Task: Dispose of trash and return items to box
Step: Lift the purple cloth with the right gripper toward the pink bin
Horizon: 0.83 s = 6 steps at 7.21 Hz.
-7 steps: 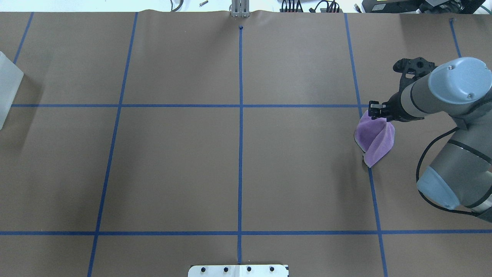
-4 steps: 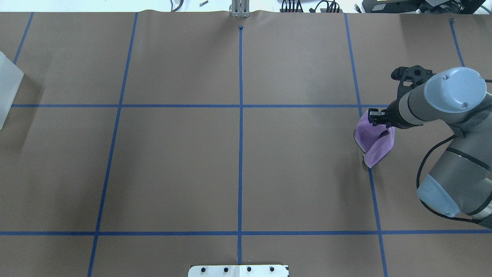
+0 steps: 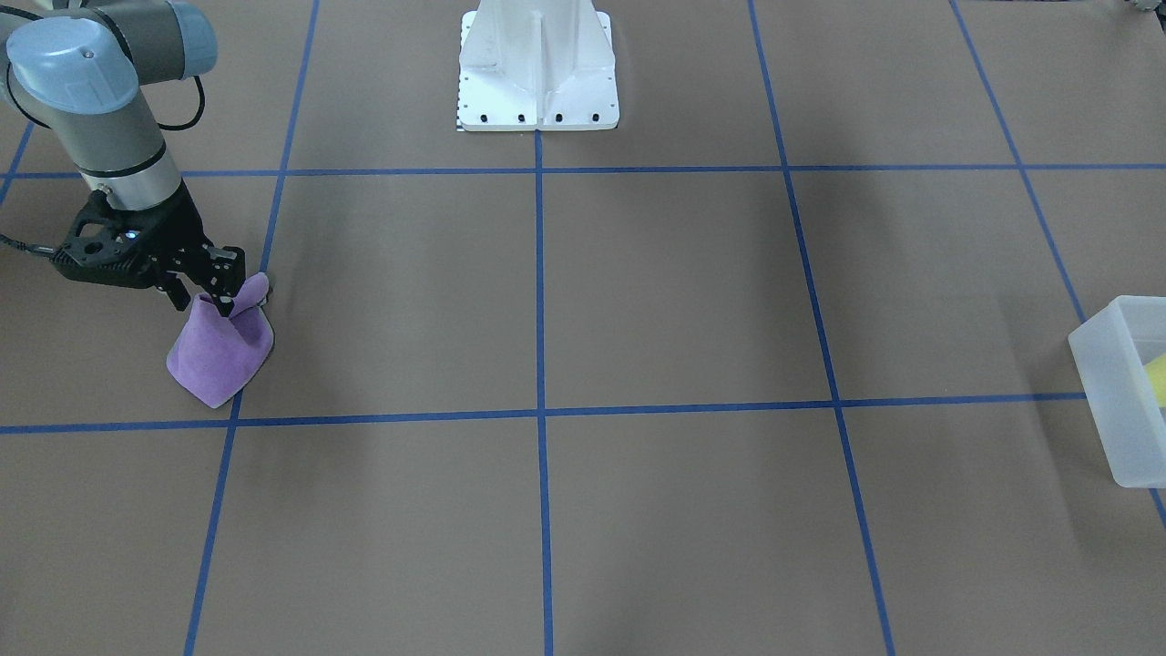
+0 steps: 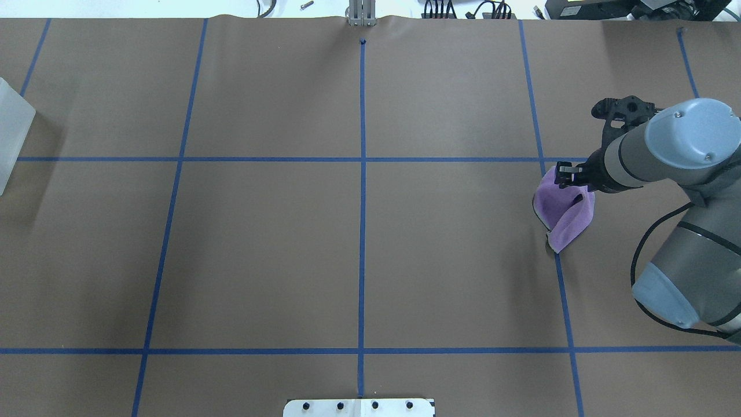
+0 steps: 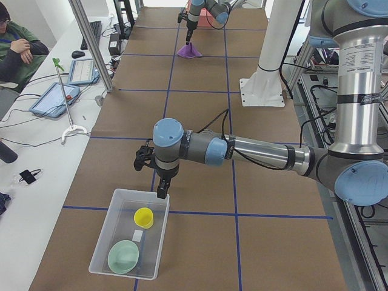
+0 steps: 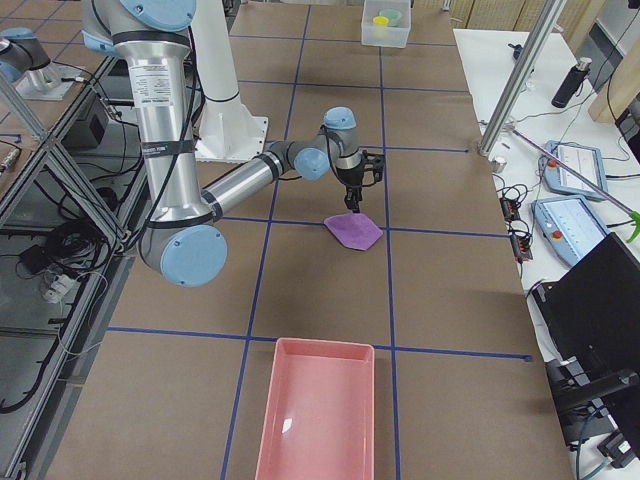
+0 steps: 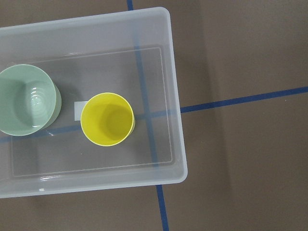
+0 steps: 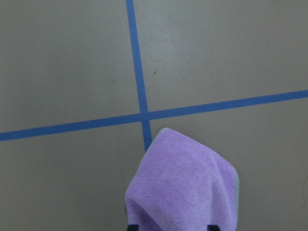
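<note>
Two-arm workcell, table [image 4: 260,249] covered in brown paper with a blue tape grid. All positions are given relative to the box [image 5: 103,233].

**Edges and room.** The box sits at the table's end on the robot's left, cut off by the frame edge in both the front-facing and overhead views. The purple cloth [image 3: 221,355] lies well apart from the box, toward the opposite end. A wide stretch of taped paper and the white robot base [image 3: 537,73] lie between them.

**Grippers.** The right gripper [image 3: 211,299] is open at the cloth. The cloth lies crumpled on the table by a tape crossing. The left gripper [image 5: 162,193] hangs over the box's rim at the end facing the cloth. Whether its fingers are apart or together cannot be told.

**View differences.** Only the exterior left and left wrist views show the full interior of the box. The overhead view shows just one frosted wall. Only the exterior right and left views show the pink tray [image 6: 318,420], which is farther from the box than the cloth.

**Contents.** The yellow cup [image 7: 107,119] stands upright inside the box, about mid-floor. The green bowl [image 7: 26,99] stands just beside it, toward the end away from the cloth. A small white label [image 7: 79,110] lies between them.
</note>
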{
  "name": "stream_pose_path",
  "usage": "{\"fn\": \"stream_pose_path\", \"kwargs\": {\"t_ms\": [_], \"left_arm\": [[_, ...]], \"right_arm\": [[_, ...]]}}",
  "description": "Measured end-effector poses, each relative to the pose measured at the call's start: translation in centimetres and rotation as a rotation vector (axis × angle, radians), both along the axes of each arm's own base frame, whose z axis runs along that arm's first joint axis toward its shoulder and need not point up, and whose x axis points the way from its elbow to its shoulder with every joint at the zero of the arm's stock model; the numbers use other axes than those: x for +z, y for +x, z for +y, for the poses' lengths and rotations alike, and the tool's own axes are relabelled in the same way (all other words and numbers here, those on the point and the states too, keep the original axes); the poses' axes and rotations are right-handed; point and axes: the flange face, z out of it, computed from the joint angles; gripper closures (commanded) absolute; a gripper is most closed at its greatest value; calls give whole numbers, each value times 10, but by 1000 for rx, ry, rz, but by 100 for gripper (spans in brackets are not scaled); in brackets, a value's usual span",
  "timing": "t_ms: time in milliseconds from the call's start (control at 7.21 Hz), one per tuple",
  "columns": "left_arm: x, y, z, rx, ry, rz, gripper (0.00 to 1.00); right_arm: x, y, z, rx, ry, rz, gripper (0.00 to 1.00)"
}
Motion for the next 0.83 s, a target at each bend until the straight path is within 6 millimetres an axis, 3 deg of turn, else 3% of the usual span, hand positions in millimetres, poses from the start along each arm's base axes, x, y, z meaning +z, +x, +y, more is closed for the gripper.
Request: {"fn": "stream_pose_path", "kwargs": {"t_ms": [139,277,832], "left_arm": [[0,0,0,-1,-1,0,1],[1,0,0,-1,-2,0,1],[1,1,0,0,-4,0,1]], "right_arm": [[8,2,2,0,-3,16,72],[14,1,3,1,-3,32,100],[15,-12,8,1,0,41,100]]}}
